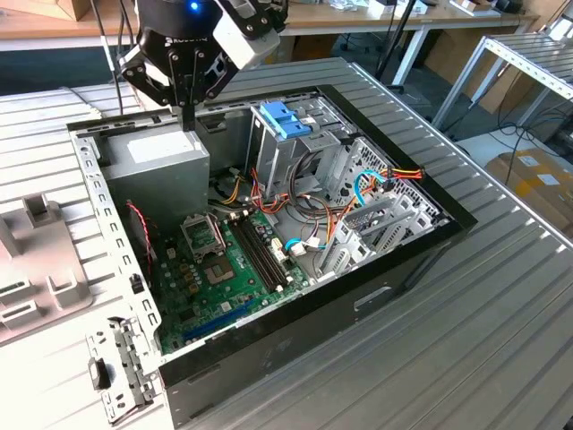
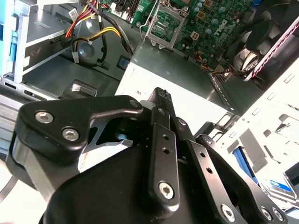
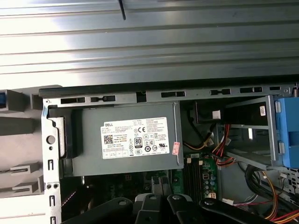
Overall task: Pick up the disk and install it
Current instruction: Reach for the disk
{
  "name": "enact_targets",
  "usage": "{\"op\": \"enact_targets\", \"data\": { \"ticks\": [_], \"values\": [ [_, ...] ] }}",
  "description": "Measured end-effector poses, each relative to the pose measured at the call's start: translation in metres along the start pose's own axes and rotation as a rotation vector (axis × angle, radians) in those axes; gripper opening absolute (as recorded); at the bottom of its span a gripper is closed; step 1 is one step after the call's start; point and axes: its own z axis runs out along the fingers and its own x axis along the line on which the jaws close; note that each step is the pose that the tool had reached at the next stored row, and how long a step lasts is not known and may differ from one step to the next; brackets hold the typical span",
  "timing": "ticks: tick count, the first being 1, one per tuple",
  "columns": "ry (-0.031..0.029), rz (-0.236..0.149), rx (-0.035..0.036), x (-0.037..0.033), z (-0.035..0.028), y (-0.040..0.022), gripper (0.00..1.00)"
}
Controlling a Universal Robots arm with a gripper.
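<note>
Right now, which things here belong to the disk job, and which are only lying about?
Job:
- gripper
- disk, seemingly outside the case
- cage, likely where it goes

Only lying about:
- power supply, right under the gripper
- motherboard
- cables

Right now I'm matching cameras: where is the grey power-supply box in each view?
Exterior view: power-supply box in the case's corner, below the gripper.
First wrist view: sticker up, beside the perforated side rail.
Second wrist view: between gripper and motherboard.
Shared landmark: light-blue cage latch.
</note>
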Motion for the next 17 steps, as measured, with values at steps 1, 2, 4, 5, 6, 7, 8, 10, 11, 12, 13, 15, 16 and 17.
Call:
{"op": "enact_targets", "data": {
  "ticks": [1,2,4,5,6,7,8,10,11,12,13,15,16,17],
  "values": [
    [0.0000,0.000,0.0000,0.0003,0.0000,0.0000,0.11],
    [0.0000,0.000,0.0000,0.0005,0.0000,0.0000,0.11],
    [0.0000,0.000,0.0001,0.0015,-0.0001,-0.0001,0.11],
    [0.0000,0.000,0.0000,0.0018,-0.0001,-0.0001,0.11],
    [0.0000,0.000,0.0000,0.0022,-0.0001,-0.0002,0.11],
    [0.0000,0.000,0.0000,0.0024,-0.0001,-0.0002,0.11],
    [0.0000,0.000,0.0000,0.0028,-0.0001,-0.0002,0.11],
    [0.0000,0.000,0.0000,0.0034,-0.0001,-0.0003,0.11],
    [0.0000,0.000,0.0000,0.0037,-0.0001,-0.0003,0.11],
    [0.0000,0.000,0.0000,0.0040,-0.0001,-0.0003,0.11],
    [0.0000,0.000,0.0000,0.0043,-0.0001,-0.0003,0.11],
    [0.0000,0.000,0.0000,0.0048,-0.0001,-0.0004,0.11],
    [0.0000,0.000,0.0000,0.0050,-0.0001,-0.0004,0.11],
    [0.0000,0.000,0.0000,0.0052,-0.0001,-0.0004,0.11]
  ]
}}
